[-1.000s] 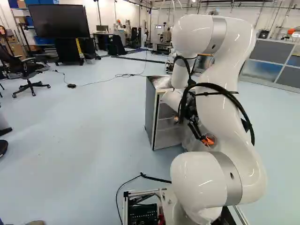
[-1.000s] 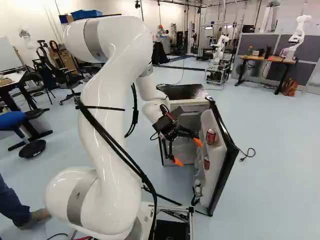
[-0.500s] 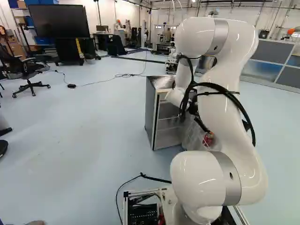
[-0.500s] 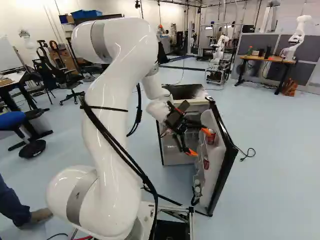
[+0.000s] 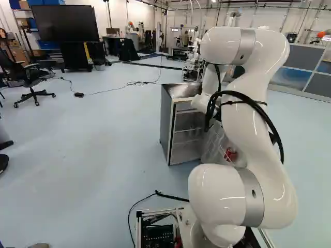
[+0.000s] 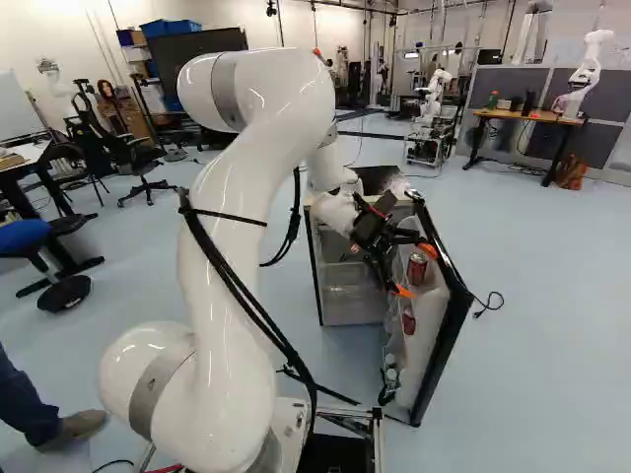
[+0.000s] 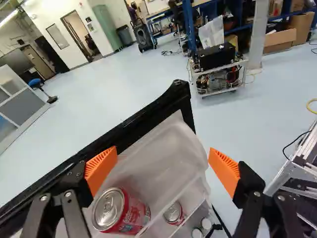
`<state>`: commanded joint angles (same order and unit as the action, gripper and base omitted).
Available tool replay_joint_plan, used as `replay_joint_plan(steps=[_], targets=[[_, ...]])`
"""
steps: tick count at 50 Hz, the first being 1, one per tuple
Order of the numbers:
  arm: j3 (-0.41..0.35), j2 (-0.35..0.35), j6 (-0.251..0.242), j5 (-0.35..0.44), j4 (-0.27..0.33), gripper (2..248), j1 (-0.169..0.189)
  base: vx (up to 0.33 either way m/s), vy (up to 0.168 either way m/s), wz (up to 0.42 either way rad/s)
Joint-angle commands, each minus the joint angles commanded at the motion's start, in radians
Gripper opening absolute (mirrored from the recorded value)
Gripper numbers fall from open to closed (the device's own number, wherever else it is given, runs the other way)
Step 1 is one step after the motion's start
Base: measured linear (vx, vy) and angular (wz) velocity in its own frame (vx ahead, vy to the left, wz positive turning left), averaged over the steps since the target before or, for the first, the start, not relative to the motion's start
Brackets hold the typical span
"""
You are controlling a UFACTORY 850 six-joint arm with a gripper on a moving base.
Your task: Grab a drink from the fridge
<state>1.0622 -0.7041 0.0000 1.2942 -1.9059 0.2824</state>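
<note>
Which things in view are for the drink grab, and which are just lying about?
For the job:
- fridge
- fridge door
- upper red can
- lower red can
- open gripper

Just about:
- screen
- office chair
- wooden-topped desk
- another robot

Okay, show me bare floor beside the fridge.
Bare floor lies left of the fridge in the left base view, nearer than the long cord, and right of the short cord in the right base view. Crowded: the door shelves, with cans under the gripper.
</note>
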Motion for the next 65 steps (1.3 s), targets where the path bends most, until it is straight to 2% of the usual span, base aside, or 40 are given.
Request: replay_joint_plan(steps=[23, 31, 41, 65], targets=[[0.138, -0.063, 0.000, 0.000, 0.000, 247, 0.084, 0.000, 0.000, 0.000], [0.154, -0.071, 0.000, 0.000, 0.000, 247, 0.094, 0.000, 0.000, 0.000], [0.118, -0.054, 0.000, 0.000, 0.000, 247, 0.091, 0.000, 0.000, 0.000], [-0.045, 0.020, 0.000, 0.000, 0.009, 247, 0.061, 0.000, 0.000, 0.000]])
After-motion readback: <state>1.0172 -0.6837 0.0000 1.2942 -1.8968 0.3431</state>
